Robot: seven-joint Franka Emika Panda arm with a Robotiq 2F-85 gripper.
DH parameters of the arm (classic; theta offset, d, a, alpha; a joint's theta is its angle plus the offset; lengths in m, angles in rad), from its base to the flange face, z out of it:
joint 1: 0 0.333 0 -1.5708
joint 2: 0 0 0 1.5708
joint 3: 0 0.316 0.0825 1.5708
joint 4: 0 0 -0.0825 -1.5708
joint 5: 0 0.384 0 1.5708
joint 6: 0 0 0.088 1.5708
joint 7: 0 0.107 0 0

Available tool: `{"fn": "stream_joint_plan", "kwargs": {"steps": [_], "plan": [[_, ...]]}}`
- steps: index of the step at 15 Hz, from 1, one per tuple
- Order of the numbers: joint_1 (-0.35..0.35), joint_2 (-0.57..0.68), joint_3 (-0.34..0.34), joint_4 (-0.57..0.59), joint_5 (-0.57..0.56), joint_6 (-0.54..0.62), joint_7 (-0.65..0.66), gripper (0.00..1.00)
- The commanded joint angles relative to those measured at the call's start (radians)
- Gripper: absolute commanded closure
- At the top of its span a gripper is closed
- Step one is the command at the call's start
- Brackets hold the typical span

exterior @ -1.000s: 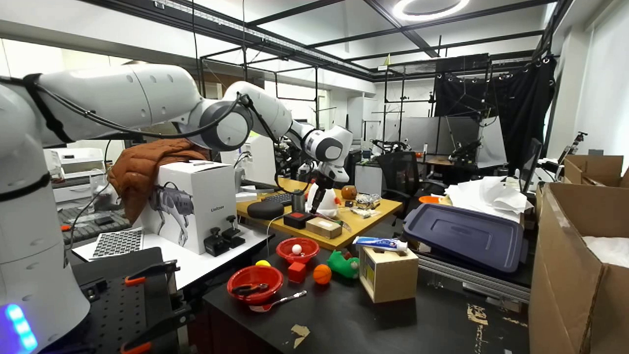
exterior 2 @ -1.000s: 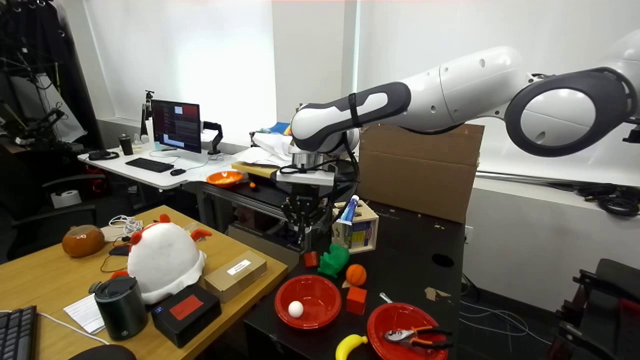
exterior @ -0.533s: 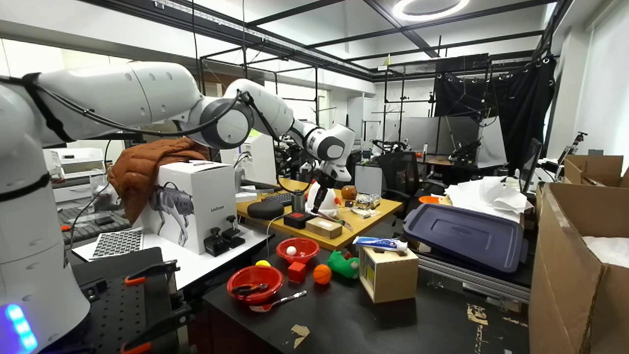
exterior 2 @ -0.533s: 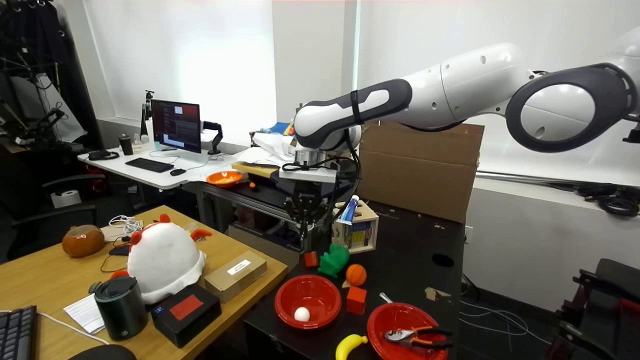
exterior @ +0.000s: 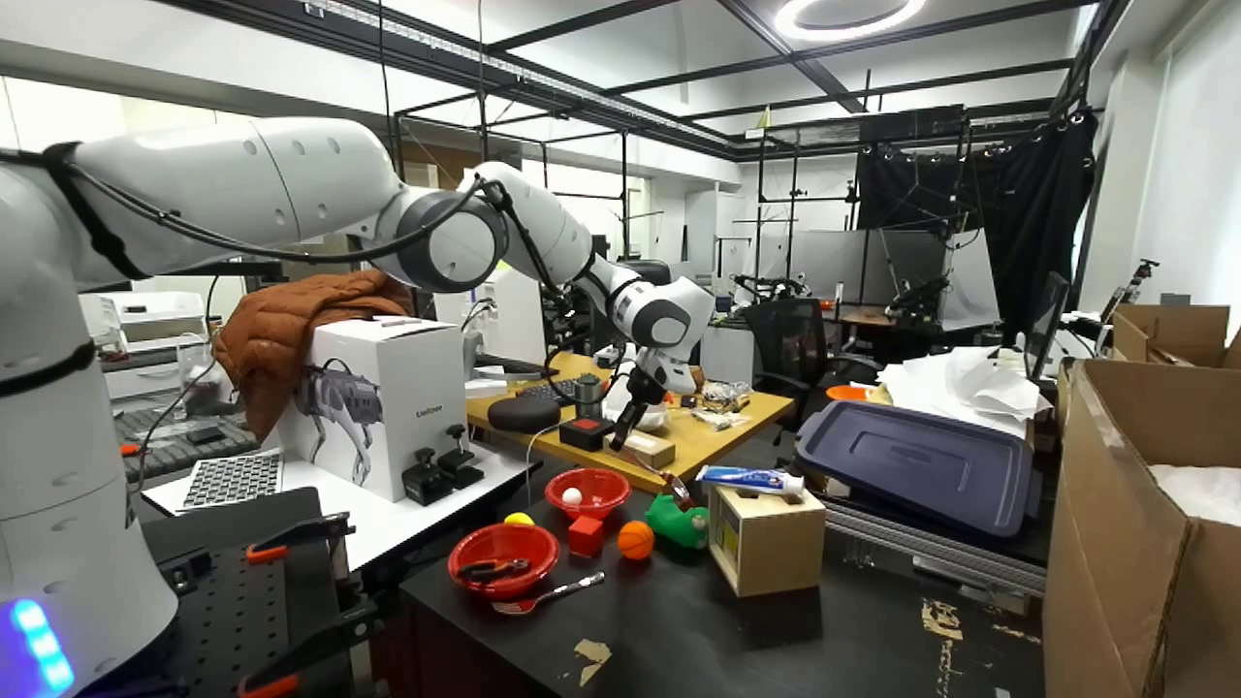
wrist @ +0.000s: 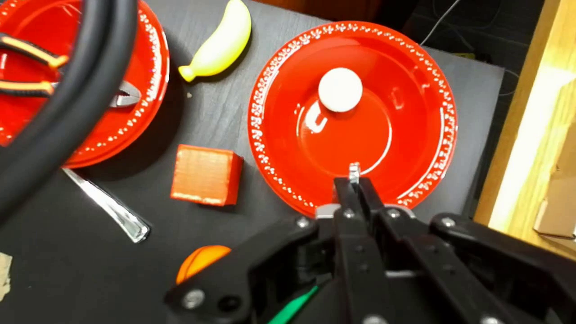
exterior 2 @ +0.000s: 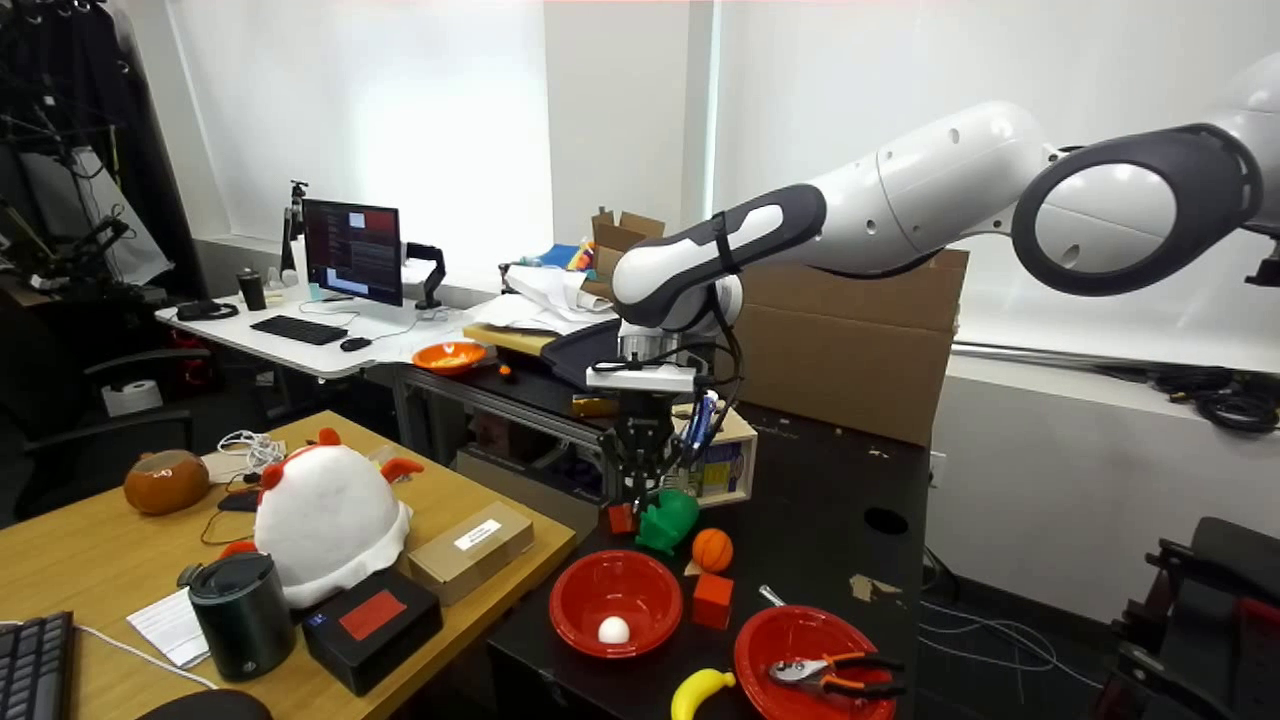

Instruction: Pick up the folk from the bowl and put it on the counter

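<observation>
My gripper (exterior: 618, 443) is shut on a silvery fork (exterior: 677, 491), held in the air above the black counter (exterior: 717, 650). In the wrist view the fork's silver end (wrist: 354, 170) sticks out between the fingertips of the gripper (wrist: 355, 181). A red bowl (wrist: 405, 130) lies below, with a white ball (wrist: 340, 89) in it; this bowl also shows in an exterior view (exterior 2: 645, 590). The gripper (exterior 2: 640, 500) is above and beyond that bowl there. A second red bowl (exterior: 504, 548) holds pliers (exterior 2: 830, 672). Another fork (exterior: 553, 594) lies on the counter beside it.
A green toy (exterior: 676, 523), an orange ball (exterior: 635, 541), a red cube (wrist: 202, 175) and a yellow banana (wrist: 220, 45) lie near the bowls. A wooden box (exterior: 776, 548) with a toothpaste tube (exterior: 747, 480) stands close by. A wooden table (exterior 2: 80, 540) adjoins the counter.
The gripper with the fork has moved from beside the wooden table towards the green toy and wooden box. The white ball has rolled a little within its bowl.
</observation>
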Motion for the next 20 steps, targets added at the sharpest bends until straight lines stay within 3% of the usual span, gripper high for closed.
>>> {"fn": "stream_joint_plan", "kwargs": {"steps": [1,12,20], "plan": [[-0.037,-0.109,0.009,-0.212,0.052,0.064,0.025,0.99],[-0.139,-0.284,-0.015,-0.66,0.197,0.292,0.018,0.99],[-0.186,-0.404,-0.015,-0.97,0.334,0.468,-0.057,0.99]]}}
